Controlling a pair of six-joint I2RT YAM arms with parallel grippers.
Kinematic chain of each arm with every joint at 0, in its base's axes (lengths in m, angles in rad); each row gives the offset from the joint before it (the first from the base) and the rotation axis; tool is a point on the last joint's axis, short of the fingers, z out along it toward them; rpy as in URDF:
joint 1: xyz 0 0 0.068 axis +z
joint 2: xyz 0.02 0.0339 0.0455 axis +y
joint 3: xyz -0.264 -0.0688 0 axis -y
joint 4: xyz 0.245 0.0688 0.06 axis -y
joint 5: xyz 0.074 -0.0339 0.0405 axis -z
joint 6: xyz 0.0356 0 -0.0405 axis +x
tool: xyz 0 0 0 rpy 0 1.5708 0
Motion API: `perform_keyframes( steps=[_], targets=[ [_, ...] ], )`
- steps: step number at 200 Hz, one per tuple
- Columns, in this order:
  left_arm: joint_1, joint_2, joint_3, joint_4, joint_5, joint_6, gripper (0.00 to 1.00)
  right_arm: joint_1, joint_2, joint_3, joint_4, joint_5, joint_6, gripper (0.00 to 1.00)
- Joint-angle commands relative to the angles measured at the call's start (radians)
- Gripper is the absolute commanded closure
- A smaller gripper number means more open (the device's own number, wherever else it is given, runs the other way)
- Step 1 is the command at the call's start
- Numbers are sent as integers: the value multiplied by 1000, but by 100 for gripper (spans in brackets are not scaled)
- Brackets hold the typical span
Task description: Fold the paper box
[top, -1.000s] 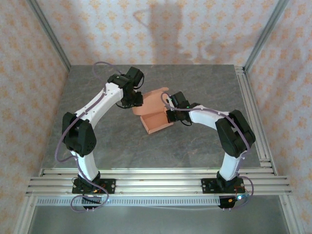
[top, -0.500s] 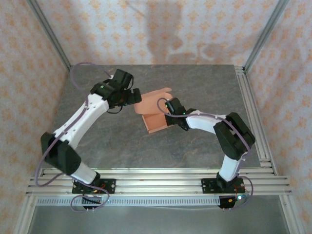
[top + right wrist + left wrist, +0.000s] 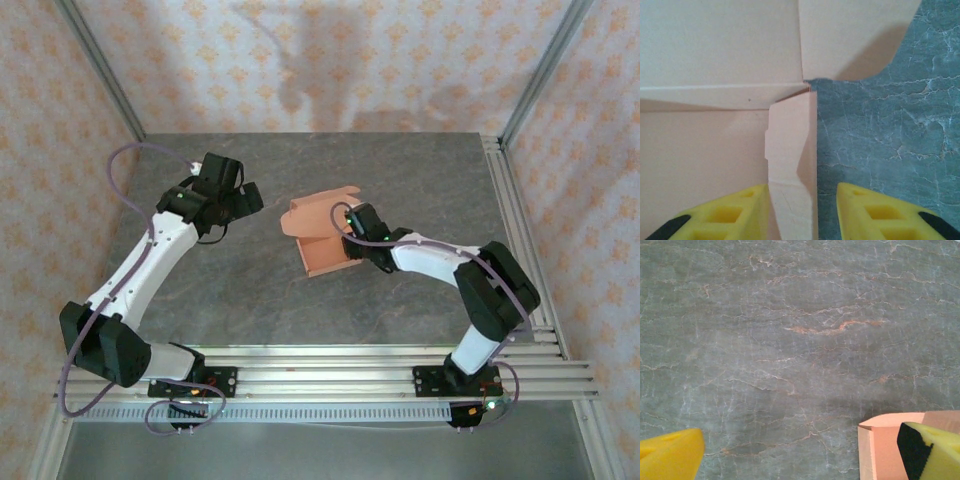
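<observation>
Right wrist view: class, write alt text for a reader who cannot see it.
The right gripper straddles a thin side flap of the salmon paper box, with its yellow jaws apart. Grey marbled table lies to the right of the box.

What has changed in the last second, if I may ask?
The left gripper drew back leftward off the paper box, jaws now wide open. The right gripper stayed at the box's right wall but loosened its jaws around the side flap. The box shifted slightly to the right.
</observation>
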Motion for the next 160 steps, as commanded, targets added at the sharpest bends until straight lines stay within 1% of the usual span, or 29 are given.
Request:
perform_keyframes(
  steps=[1,33,54,87,118,136,148,160],
  targets=[
    [5,-22,-27,17,-14,30,0,-27,-21,43,-51,-65,8,58],
    [7,-14,-43,25,-1,40,0,-58,24,99,-101,-134,-20,58],
    [6,-9,-50,32,3,40,0,-62,71,141,-132,-163,-40,64],
    [12,-4,-64,37,8,38,0,-62,131,162,-138,-146,-58,72],
    [19,-3,-73,40,15,40,0,-62,151,162,-151,-118,-73,74],
    [22,-2,-76,45,18,40,0,-62,153,160,-159,-109,-82,80],
    [24,1,-76,48,21,40,0,-62,153,158,-161,-106,-86,89],
    [24,1,-78,49,21,40,0,-62,152,157,-163,-105,-87,95]
  ],
)
